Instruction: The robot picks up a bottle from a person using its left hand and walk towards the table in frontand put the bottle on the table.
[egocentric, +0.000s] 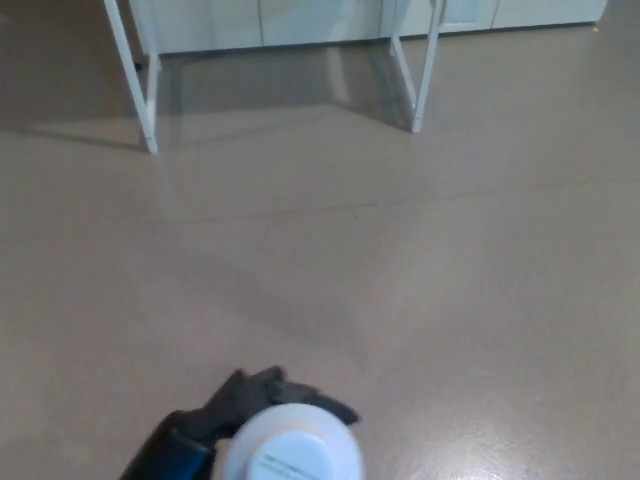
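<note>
Left hand (262, 395) at the bottom edge of the head view, thick matte-black fingers wrapped round a white bottle (292, 447), so it's grasping the bottle. The bottle is seen from straight above: round, smooth plastic shoulder, pale bluish circular top with print too blurred to read. It's held over the floor (400, 280), smooth beige with faint seam lines and a soft sheen, well apart from the bench (148, 100), of which only thin white straight legs show at the far side, pale flat-front cabinets (300, 20) behind.
</note>
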